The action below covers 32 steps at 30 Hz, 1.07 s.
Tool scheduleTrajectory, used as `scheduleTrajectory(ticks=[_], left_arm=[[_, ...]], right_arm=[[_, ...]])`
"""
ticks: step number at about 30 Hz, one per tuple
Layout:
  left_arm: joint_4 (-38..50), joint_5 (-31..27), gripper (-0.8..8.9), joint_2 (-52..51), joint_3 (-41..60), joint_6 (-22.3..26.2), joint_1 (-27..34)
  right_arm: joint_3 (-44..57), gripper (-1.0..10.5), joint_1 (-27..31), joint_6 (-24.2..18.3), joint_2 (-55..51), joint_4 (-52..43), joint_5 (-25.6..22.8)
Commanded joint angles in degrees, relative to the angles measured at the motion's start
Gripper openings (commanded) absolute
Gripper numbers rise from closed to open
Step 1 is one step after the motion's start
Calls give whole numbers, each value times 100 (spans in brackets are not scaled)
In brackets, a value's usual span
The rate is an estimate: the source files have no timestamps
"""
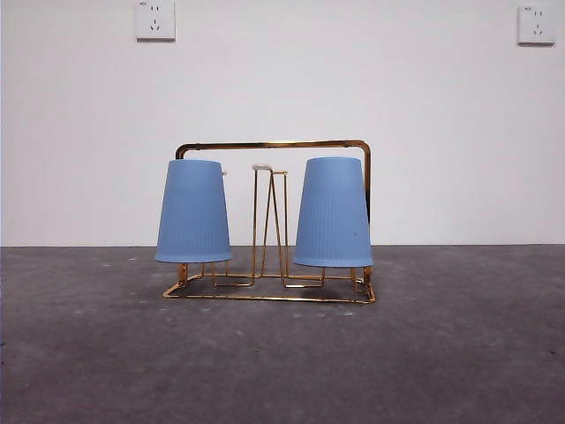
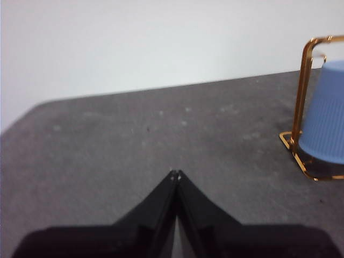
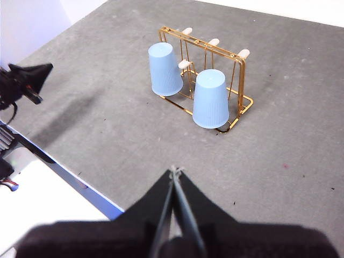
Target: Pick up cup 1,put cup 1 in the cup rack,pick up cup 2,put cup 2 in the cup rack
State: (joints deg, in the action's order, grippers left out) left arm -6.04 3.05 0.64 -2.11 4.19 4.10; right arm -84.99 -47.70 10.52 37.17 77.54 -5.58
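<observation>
The grey table (image 1: 282, 353) carries the cup rack (image 1: 274, 146), which stands upright near the table's middle, in front of the white wall (image 1: 282, 88). Both blue cups hang upside down on the pegs of the rack. Cup 1 (image 1: 333, 212), with a plain ribbed wall, sits on the rack's end seen at the right from the front. Cup 2 (image 1: 193, 212) sits on the other end of the rack. Between them, bare pegs with pale tips (image 1: 262, 167) rise.

The left gripper (image 2: 175, 174) has its jaws pressed together and holds nothing; it is low over the table, well apart from the rack. The right gripper (image 3: 176, 170) is also closed and holds nothing, high above the table and well away from the rack.
</observation>
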Motion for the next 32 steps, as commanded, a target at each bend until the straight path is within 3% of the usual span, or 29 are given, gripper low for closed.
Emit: scheduleTrajectory(ticks=[1,4,32], left_arm=[[-63,-9,-3,-44,168,-273,15],[-369,-9,-3,-39,168,-278,15],[-337,31,-3,0,168,-267,11]], right_arm=[[39,1,4,-4,7,133,-4],[39,1,4,-4,7,133,-4],[39,1,13,-28,9,133,-7]])
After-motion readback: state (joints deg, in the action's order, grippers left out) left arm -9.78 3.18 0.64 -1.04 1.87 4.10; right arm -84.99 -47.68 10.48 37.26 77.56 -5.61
